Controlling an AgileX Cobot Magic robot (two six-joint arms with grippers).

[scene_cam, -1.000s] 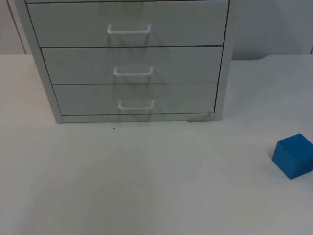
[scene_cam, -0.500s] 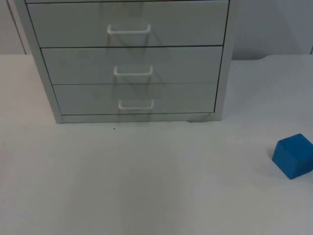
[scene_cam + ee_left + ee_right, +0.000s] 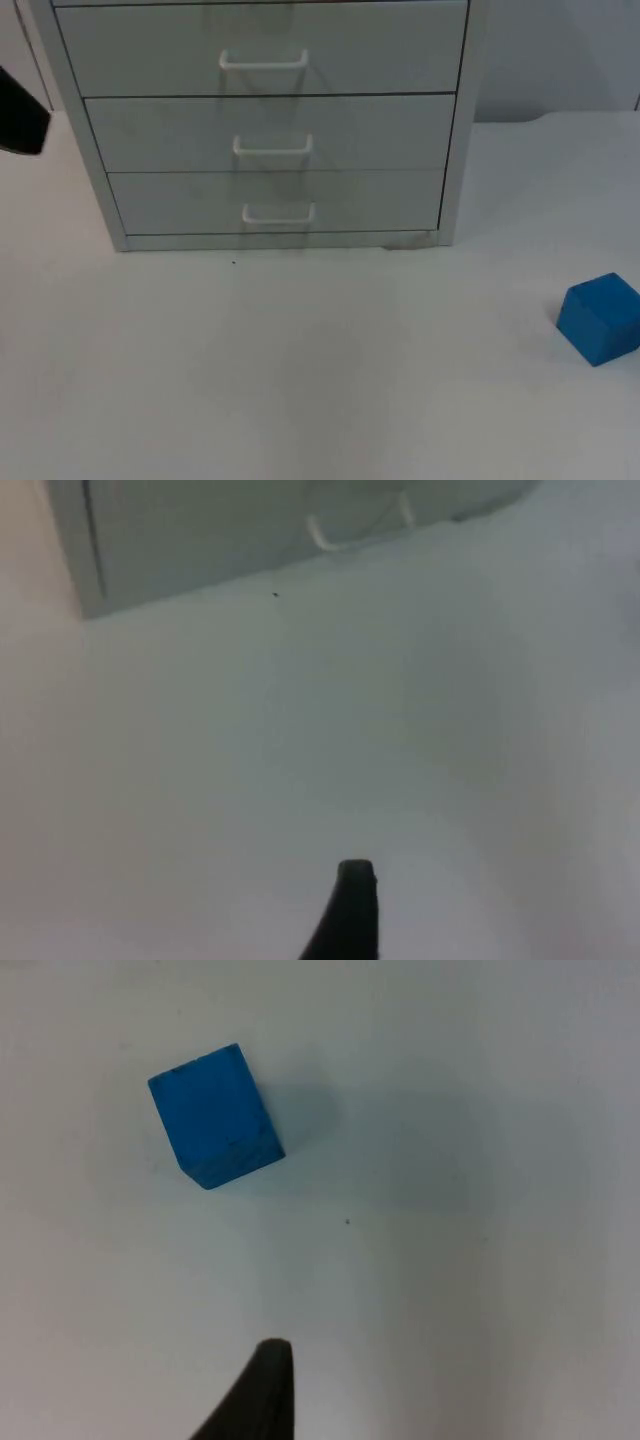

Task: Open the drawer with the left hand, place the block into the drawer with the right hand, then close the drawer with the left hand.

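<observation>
— White worktop [image 3: 300, 380] from above: the grey drawer unit [image 3: 265, 120] stands at the back, all three drawers shut, and the blue block [image 3: 600, 318] sits well off to its right.
— And the left hand [image 3: 20, 115]?
— Just a dark shape beside the unit; can't tell its grip.
— Left wrist?
— Bottom drawer handle [image 3: 360, 522], one fingertip [image 3: 350, 905].
— Right wrist?
— Right hand [image 3: 262, 1390] hangs over the block [image 3: 215, 1115], not touching; grip unclear.

My white table [image 3: 300, 380] carries a grey cabinet [image 3: 265, 120] of shut drawers standing at its far side, and a blue block [image 3: 600, 318] resting flat well apart from it, toward my right near the edge.
</observation>
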